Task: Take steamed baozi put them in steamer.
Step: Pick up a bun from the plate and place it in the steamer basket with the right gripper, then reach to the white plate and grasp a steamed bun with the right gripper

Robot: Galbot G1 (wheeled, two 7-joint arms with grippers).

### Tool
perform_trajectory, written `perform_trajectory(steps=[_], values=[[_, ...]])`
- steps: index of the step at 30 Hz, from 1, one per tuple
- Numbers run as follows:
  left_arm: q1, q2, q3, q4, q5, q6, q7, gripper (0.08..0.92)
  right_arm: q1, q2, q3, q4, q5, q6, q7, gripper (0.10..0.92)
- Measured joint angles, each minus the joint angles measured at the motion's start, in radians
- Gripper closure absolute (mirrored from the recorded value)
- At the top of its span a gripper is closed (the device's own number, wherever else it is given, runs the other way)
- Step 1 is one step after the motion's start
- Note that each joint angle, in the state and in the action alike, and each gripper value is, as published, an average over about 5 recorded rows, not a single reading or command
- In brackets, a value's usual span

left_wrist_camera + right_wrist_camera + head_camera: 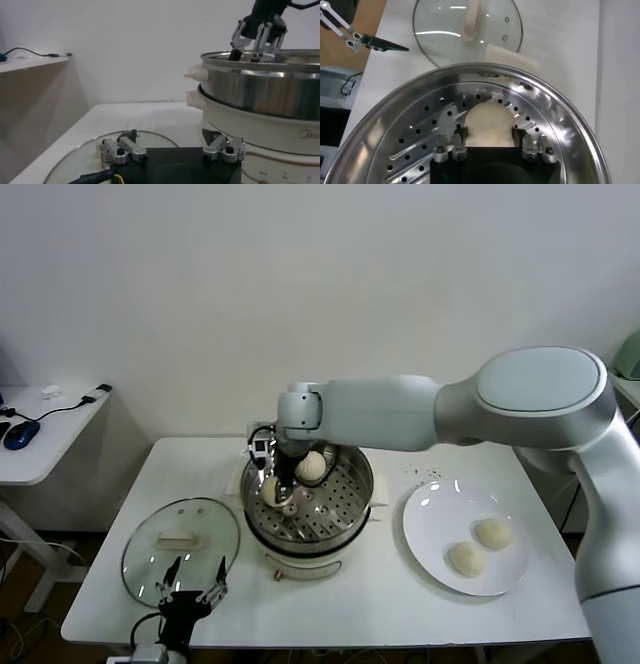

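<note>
The steamer (307, 514) stands mid-table, its perforated tray (420, 135) showing. My right gripper (275, 484) reaches down into its left side and is opening around a baozi (489, 122), one finger on each side of it, low over the tray. A second baozi (312, 466) lies at the back of the tray. Two more baozi (493, 532) (466, 558) lie on the white plate (430, 514) to the right. My left gripper (190, 579) is open and empty, low at the table's front left over the glass lid's near edge.
The round glass lid (180, 539) with a white handle lies flat left of the steamer. A side table (40, 434) with a mouse and cable stands far left. The wall runs behind the table.
</note>
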Motion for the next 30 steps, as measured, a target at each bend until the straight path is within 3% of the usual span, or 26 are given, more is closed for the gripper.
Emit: perform_trajectory(steps=[11,21,30], values=[[0.003,0.000,0.003,-0.014,0.001,0.000,0.000,0.177,0.120,-0.135,-0.005,0.072,-0.038,0.091,-0.111,0.202],[0.001,0.008,0.003,-0.016,-0.003,-0.003,0.000,0.177,0.326,-0.431,-0.129,0.235,-0.105,0.189,-0.237,0.202],[0.007,0.011,-0.001,-0.027,-0.005,0.000,-0.001,0.177,0.346,-0.700,-0.259,0.353,-0.261,0.224,-0.265,0.203]])
